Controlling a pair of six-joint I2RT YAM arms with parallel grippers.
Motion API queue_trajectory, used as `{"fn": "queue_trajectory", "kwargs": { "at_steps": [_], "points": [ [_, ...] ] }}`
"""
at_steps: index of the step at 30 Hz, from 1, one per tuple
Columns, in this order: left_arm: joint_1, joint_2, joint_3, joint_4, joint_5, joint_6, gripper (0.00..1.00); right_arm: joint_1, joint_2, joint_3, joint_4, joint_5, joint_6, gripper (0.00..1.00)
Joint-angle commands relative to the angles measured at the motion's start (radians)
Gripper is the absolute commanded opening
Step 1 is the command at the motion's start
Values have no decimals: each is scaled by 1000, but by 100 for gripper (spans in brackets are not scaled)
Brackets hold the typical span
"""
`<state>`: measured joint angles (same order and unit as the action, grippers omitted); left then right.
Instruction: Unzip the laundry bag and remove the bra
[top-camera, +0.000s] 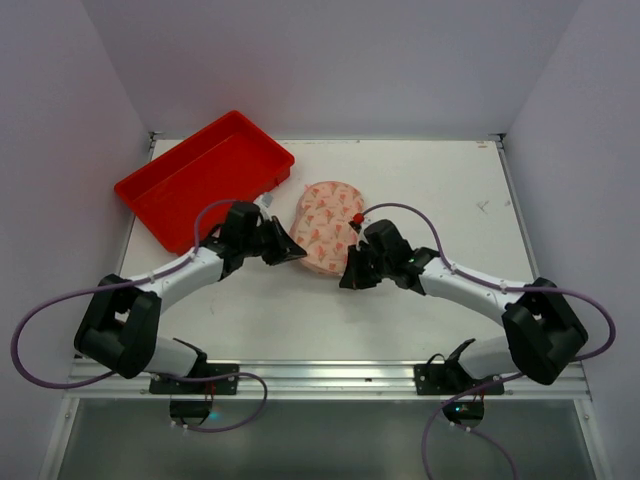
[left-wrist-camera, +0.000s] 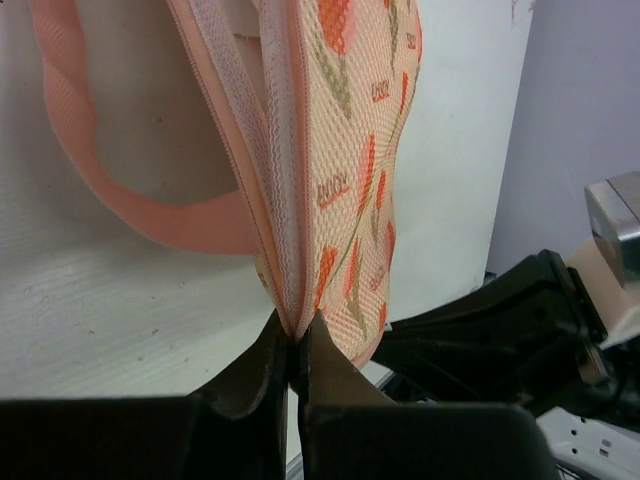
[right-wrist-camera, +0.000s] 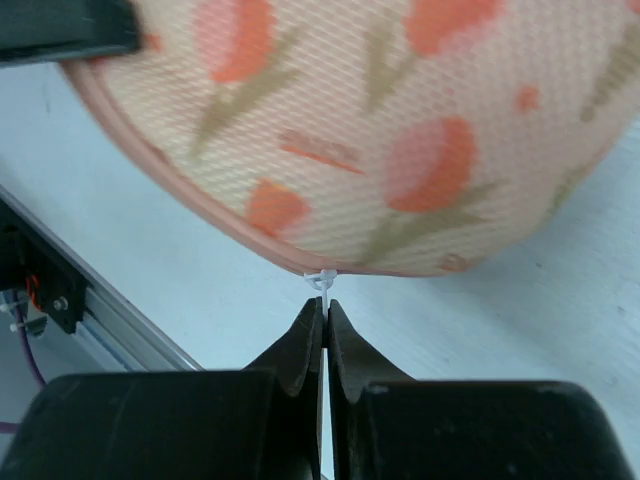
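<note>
The laundry bag (top-camera: 326, 226), cream-pink with orange-red print, lies in the middle of the table between both arms. My left gripper (top-camera: 298, 250) is shut on the bag's zip edge; in the left wrist view the pink and white seam (left-wrist-camera: 285, 250) runs down into the closed fingertips (left-wrist-camera: 294, 335). My right gripper (top-camera: 349, 277) is shut on the white zip pull (right-wrist-camera: 323, 283) that hangs from the bag's pink trimmed rim (right-wrist-camera: 250, 250). The bag's pink loop handle (left-wrist-camera: 120, 190) hangs to the left. The bra is hidden; none of it shows.
A red plastic tray (top-camera: 205, 175) stands at the back left, close to the bag. The table's front rail (top-camera: 320, 375) runs under both arm bases. The right arm's black body (left-wrist-camera: 500, 320) shows behind the bag in the left wrist view.
</note>
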<state>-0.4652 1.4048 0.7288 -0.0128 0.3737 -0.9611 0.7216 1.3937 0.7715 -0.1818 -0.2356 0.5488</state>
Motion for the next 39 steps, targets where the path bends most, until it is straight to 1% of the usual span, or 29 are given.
{"fn": "queue_trajectory", "kwargs": {
  "at_steps": [1, 3, 4, 7, 8, 9, 11, 13, 14, 16, 17, 18, 19, 20, 21, 22, 23, 24, 25, 26, 27, 28, 29, 31, 32, 33, 34, 35, 39],
  "points": [
    [68, -21, 24, 30, 175, 94, 0, -62, -54, -50, -91, -21, -38, 0],
    [77, -38, 26, 14, 243, 133, 0, -88, -74, -77, -100, -1, -27, 0],
    [77, -41, 35, -21, 287, 154, 0, -108, -82, -84, -105, 8, -20, 0],
    [77, -58, 29, -114, 336, 235, 0, -158, -114, -107, -105, 25, 5, 0],
    [77, -72, 20, -154, 337, 275, 0, -174, -130, -110, -110, 38, 13, 0],
    [77, -81, -5, -171, 318, 289, 0, -209, -136, -110, -119, 65, 14, 0],
    [77, -95, -38, -193, 282, 301, 0, -240, -154, -116, -120, 73, 17, 0],
    [73, -92, -112, -152, 254, 276, 0, -248, -163, -106, -116, 76, 1, 0],
    [68, -83, -139, -92, 251, 244, 0, -248, -160, -89, -110, 70, -16, 0],
    [40, -70, -192, -41, 237, 213, 1, -243, -145, -74, -99, 39, -35, 0],
    [31, -67, -203, -11, 226, 191, 8, -240, -145, -69, -96, 4, -39, 0],
    [24, -72, -210, -6, 202, 183, 19, -231, -147, -70, -91, -7, -38, 10],
    [23, -79, -212, -6, 191, 176, 36, -223, -153, -69, -94, -16, -41, 19],
    [25, -108, -210, -25, 176, 170, 46, -212, -156, -69, -99, -28, -43, 24],
    [26, -128, -191, -48, 113, 170, 58, -193, -160, -66, -107, -31, -43, 38],
    [30, -148, -177, -84, 75, 173, 81, -183, -171, -66, -129, -33, -41, 48],
    [33, -189, -157, -167, 30, 176, 88, -174, -179, -64, -140, -33, -44, 57],
    [40, -210, -117, -206, -52, 177, 91, -163, -191, -64, -153, -24, -43, 66],
    [43, -248, -97, -240, -93, 179, 93, -162, -232, -73, -172, -15, -43, 78],
    [43, -263, -79, -283, -129, 179, 93, -163, -257, -77, -180, -5, -40, 84],
    [43, -279, -47, -292, -186, 182, 93, -163, -283, -80, -189, 27, -38, 87],
    [43, -288, -29, -297, -206, 188, 93, -162, -310, -83, -208, 41, -38, 92],
    [43, -288, -8, -305, -226, 209, 93, -162, -361, -84, -212, 50, -41, 93],
    [43, -262, 62, -309, -252, 232, 90, -162, -406, -84, -219, 82, -41, 95],
    [43, -216, 87, -306, -252, 246, 89, -162, -426, -83, -220, 91, -41, 95],
    [43, -129, 172, -314, -246, 260, 86, -162, -487, -77, -217, 107, -41, 95],
    [43, -129, 173, -314, -246, 260, 86, -162, -487, -77, -217, 110, -41, 95],
    [43, -72, 188, -315, -245, 266, 85, -162, -499, -75, -211, 114, -41, 95],
    [45, 23, 224, -299, -277, 283, 78, -163, -545, -84, -197, 128, -29, 95]
  ]
}}
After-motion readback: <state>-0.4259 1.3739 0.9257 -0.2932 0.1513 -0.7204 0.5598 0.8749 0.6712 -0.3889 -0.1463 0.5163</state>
